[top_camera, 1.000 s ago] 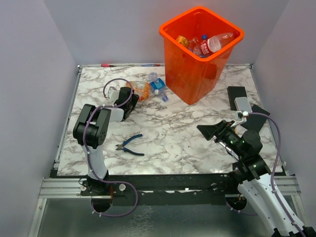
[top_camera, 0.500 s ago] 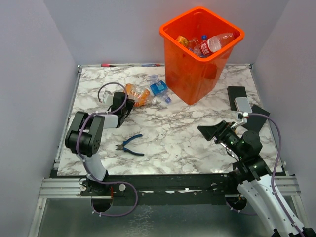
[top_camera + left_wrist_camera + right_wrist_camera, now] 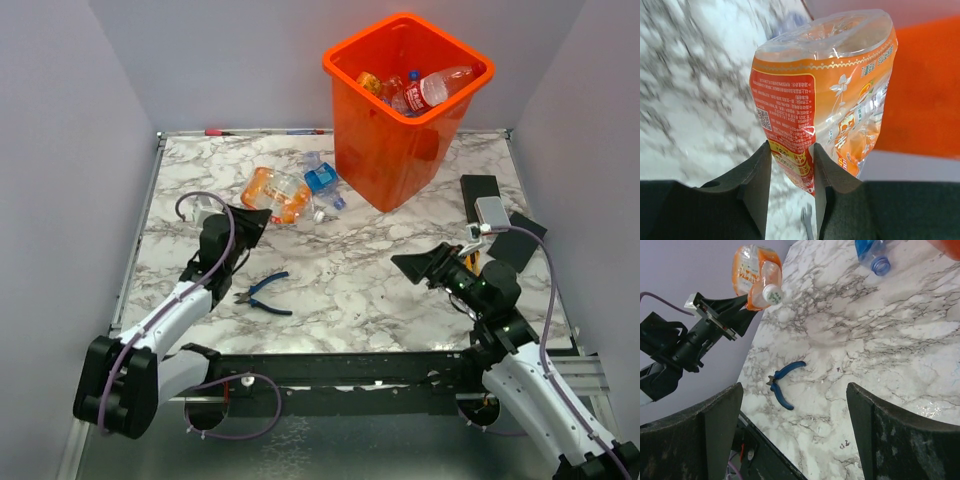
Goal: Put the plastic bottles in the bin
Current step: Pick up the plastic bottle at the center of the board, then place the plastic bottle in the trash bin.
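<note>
1. Orange-labelled bottle (image 3: pixel 825 90): clamped in my left gripper (image 3: pixel 792 150), raised above the marble table (image 3: pixel 380 280).
2. My right gripper (image 3: pixel 794 390): jaws wide apart, empty.
3. Bin (image 3: pixel 390 160): far table edge, bottles inside; blue-labelled bottle (image 3: pixel 322 180) lies just beside it.

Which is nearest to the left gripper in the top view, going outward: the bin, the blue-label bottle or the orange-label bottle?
Counting from the left gripper:
1. Orange-label bottle: pinched in its jaws, just beyond the fingertips.
2. Blue-label bottle: lying on the table, farther to the right.
3. Bin: farthest, right again, at the back edge.
</note>
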`<act>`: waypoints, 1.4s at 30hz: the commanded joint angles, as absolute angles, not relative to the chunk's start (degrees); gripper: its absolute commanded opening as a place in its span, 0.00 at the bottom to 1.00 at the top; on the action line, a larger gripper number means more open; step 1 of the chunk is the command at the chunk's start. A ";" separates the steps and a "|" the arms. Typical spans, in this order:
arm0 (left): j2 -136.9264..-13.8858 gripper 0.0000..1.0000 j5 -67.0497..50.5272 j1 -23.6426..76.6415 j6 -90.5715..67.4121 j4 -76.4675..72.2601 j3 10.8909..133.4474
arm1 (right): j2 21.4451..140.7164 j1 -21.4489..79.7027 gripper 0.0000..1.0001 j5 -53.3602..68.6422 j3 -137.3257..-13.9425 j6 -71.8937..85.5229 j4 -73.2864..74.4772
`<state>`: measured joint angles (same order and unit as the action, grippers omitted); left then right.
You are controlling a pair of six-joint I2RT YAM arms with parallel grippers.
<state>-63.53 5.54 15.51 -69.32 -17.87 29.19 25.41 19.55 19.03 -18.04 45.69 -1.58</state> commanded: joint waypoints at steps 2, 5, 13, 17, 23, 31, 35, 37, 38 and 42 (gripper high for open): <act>-54.69 0.00 4.86 25.14 -73.97 -13.28 23.85 | 28.63 23.62 0.86 17.75 -13.82 48.90 -11.16; -49.61 0.00 8.29 29.91 -74.28 -11.59 23.52 | 32.53 28.99 0.86 13.16 -12.90 49.77 -15.44; -42.06 0.00 10.67 34.40 -73.02 -8.59 23.21 | 44.03 47.37 0.94 -5.78 -15.61 48.25 -31.15; -40.73 0.00 10.44 34.72 -71.72 -7.04 23.83 | 49.00 51.54 0.95 -7.77 -18.22 47.07 -36.44; -39.02 0.00 10.59 34.80 -71.74 -6.41 23.26 | 52.30 54.73 0.95 -11.13 -21.73 45.28 -38.84; -38.12 0.00 9.45 34.80 -72.75 -6.32 23.35 | 60.32 54.76 0.92 -13.24 -30.09 46.14 -32.51; -37.05 0.00 9.23 34.89 -72.77 -6.12 23.70 | 62.86 54.76 0.82 -11.99 -29.64 47.87 -36.55; -36.53 0.00 9.14 34.90 -72.86 -5.77 23.81 | 63.59 54.76 0.73 -10.65 -29.78 48.39 -37.70; -36.29 0.00 9.21 34.94 -72.86 -5.53 23.82 | 63.89 54.76 0.69 -10.21 -29.83 49.02 -37.78; -35.74 0.00 9.61 34.94 -72.86 -5.34 23.91 | 64.87 54.76 0.59 -7.80 -29.47 50.23 -38.89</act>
<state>-36.77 9.30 34.63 -72.25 -6.09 23.44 63.92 54.39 -10.09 -29.34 48.60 -35.90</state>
